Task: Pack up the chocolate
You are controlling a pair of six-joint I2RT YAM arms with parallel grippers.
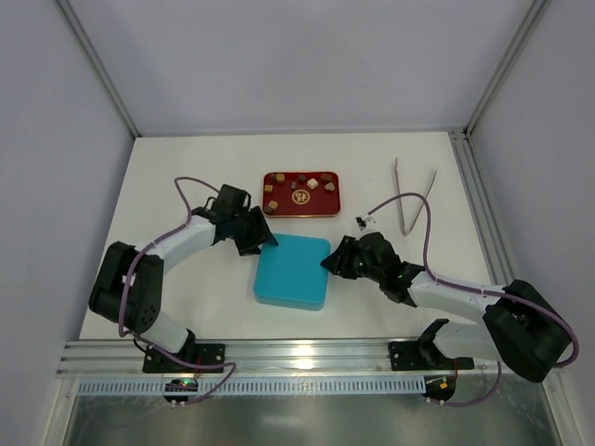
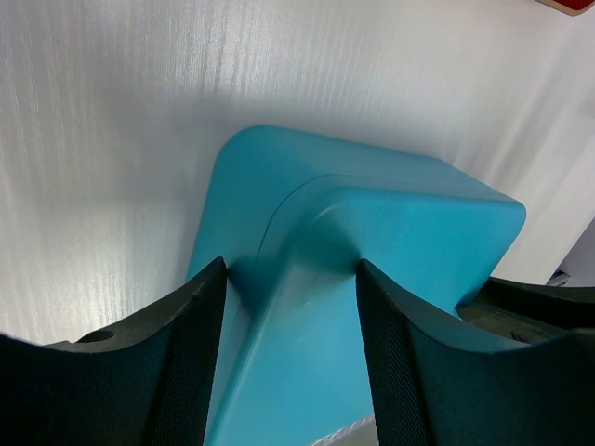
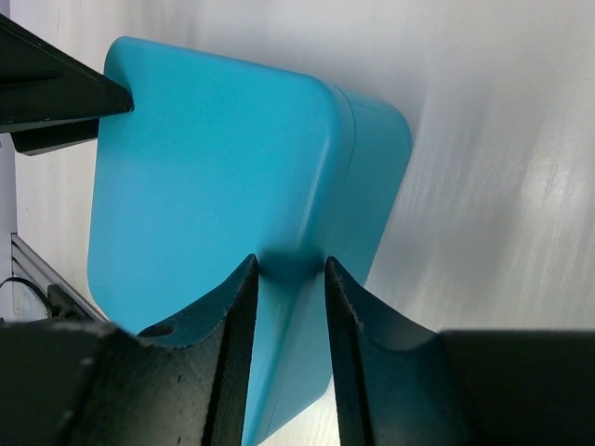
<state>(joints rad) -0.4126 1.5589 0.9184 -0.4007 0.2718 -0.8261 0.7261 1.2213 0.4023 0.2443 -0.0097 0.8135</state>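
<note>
Two tools meet on the teal box (image 1: 293,274) at the middle of your desk (image 1: 186,167). From overhead you see the left tool (image 1: 267,238) at the box's far left corner and the right tool (image 1: 331,262) at its right edge, but not how the fingers sit. Your left wrist camera shows that: the left tool stands wide, astride the box's rounded corner, though you cannot tell whether its pads press the sides. Your right wrist camera shows the right tool drawn narrow, seemingly pinching the box's edge, with the left tool's dark tip at the opposite corner. Only the overhead view gives you the chocolate (image 1: 313,184): small brown, tan and cream pieces lying in the red tray (image 1: 288,210) just beyond the box, apart from both tools. Metal tongs (image 1: 400,199) lie to the tray's right.
</note>
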